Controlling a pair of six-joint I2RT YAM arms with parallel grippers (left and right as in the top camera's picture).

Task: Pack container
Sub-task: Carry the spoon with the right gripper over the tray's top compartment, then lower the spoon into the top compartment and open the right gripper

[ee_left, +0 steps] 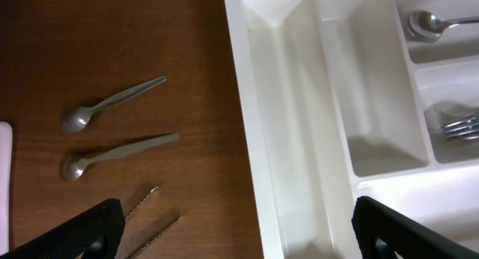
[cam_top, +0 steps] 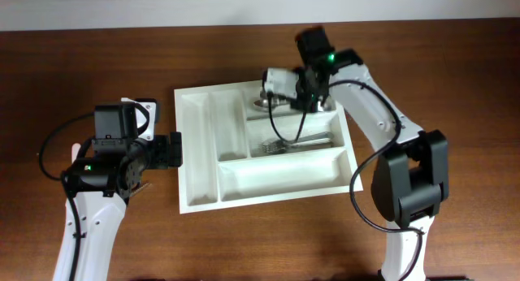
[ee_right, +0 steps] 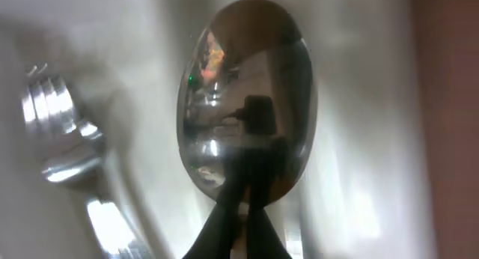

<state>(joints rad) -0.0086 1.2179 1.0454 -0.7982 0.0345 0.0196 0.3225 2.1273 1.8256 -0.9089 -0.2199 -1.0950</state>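
Overhead view shows the white tray (cam_top: 197, 151) between my arms, and since my right gripper (cam_top: 305, 98) is closed on a spoon (ee_right: 247, 102) above its far right compartment, I should lower gently before releasing, while my left gripper (cam_top: 174, 149) waits wide open at the tray's left edge.

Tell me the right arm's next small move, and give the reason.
Probably open the right gripper and let the spoon drop. It is shut on the spoon's neck, over the white tray, in the compartment next to the one with the forks, so the spoon looks ready to release. How far above the floor it hangs I cannot tell.
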